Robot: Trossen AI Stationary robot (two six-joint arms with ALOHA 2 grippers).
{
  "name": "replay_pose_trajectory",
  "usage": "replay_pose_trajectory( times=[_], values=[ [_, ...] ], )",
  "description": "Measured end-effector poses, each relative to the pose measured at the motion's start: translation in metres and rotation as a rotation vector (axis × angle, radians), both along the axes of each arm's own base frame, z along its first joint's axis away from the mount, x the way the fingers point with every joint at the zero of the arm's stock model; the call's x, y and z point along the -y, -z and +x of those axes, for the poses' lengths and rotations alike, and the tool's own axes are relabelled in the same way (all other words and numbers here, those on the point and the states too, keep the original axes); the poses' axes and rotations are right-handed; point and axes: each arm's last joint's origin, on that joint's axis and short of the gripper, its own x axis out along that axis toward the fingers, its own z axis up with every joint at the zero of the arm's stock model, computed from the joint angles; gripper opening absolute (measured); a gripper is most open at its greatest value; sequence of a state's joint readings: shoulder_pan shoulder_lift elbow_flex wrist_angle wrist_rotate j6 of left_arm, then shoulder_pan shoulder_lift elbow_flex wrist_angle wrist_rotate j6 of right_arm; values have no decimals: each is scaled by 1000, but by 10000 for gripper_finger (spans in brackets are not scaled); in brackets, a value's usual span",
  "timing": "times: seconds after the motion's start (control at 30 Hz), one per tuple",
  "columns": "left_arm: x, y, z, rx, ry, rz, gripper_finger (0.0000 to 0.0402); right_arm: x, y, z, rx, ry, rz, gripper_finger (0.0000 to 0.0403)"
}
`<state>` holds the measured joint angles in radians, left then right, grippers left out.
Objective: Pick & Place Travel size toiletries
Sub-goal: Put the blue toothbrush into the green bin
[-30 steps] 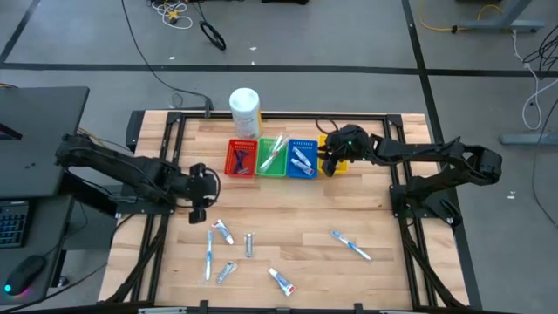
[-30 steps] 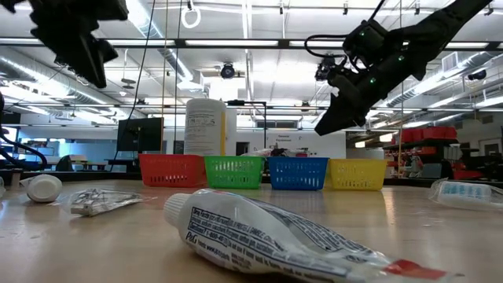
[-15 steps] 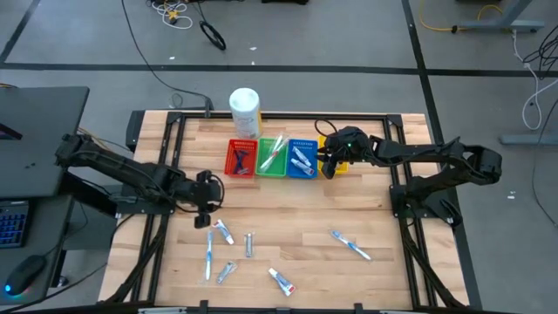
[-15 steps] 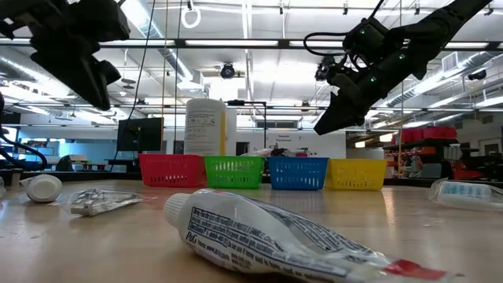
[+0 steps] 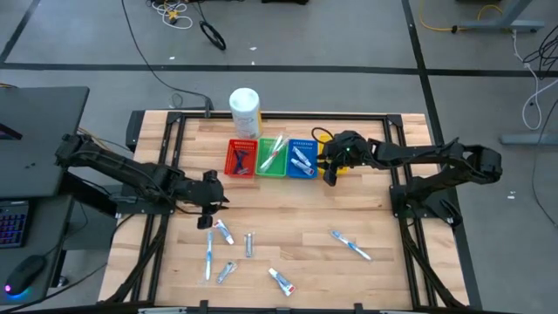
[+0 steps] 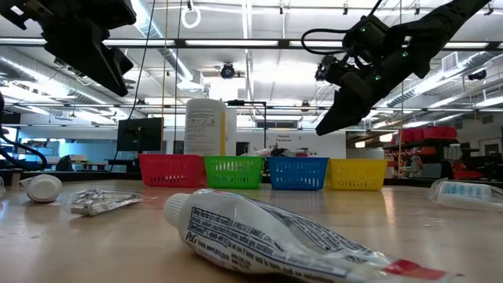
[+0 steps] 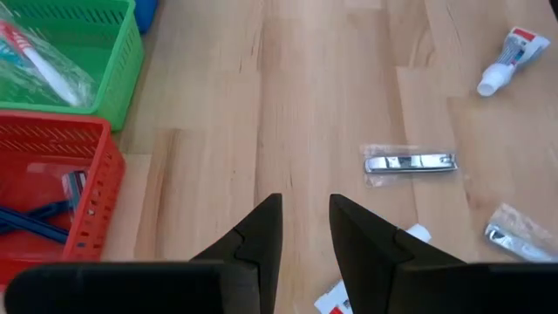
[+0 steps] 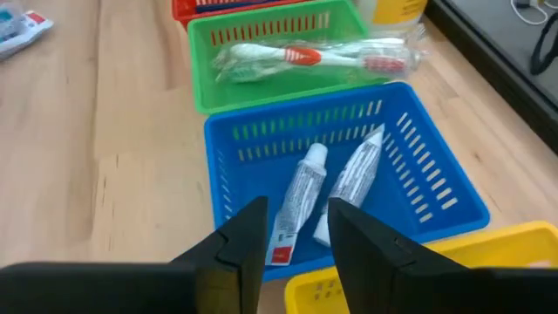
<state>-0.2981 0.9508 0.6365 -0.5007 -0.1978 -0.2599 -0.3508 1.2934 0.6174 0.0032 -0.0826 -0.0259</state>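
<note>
Inside blue bin (image 8: 436, 187) — two tubes (image 8: 296, 196).

Desk (image 5: 296, 218): pale wood planks, smooth with a matt finish. Bins, red (image 7: 52, 187), green (image 8: 279, 65), blue (image 8: 349, 166): moulded plastic mesh, slightly glossy. Small silvery item (image 7: 410, 162): shiny metal in clear wrap. Toothbrushes (image 8: 305, 55): plastic, in crinkled clear film. Tubes (image 8: 296, 196): glossy white plastic.
</note>
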Motion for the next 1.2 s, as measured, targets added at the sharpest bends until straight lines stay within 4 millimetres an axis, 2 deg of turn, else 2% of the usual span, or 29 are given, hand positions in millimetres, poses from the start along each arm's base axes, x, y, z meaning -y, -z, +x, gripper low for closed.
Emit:
replay_pose_trajectory(
  times=[0.17,0.4,0.63,0.73,0.97,1.1,1.2],
  values=[
    [2,0,-1,-8,-96,-106,105,-5,1,1,-15,-16,6,131],
    [13,2,-6,-85,-240,-397,105,-2,2,-1,-38,56,-47,131],
    [22,10,-18,-241,-514,-599,105,-2,2,-1,-43,66,-55,131],
    [27,17,-20,-334,-589,-657,105,-2,2,-1,-45,60,-63,131],
    [44,42,-10,-540,-713,-691,105,0,-1,1,-36,13,-152,131],
    [55,58,-4,-704,-804,-752,105,5,-11,6,46,102,-269,131],
    [64,68,0,-765,-865,-784,105,8,-20,9,127,166,-320,131]
  ],
)
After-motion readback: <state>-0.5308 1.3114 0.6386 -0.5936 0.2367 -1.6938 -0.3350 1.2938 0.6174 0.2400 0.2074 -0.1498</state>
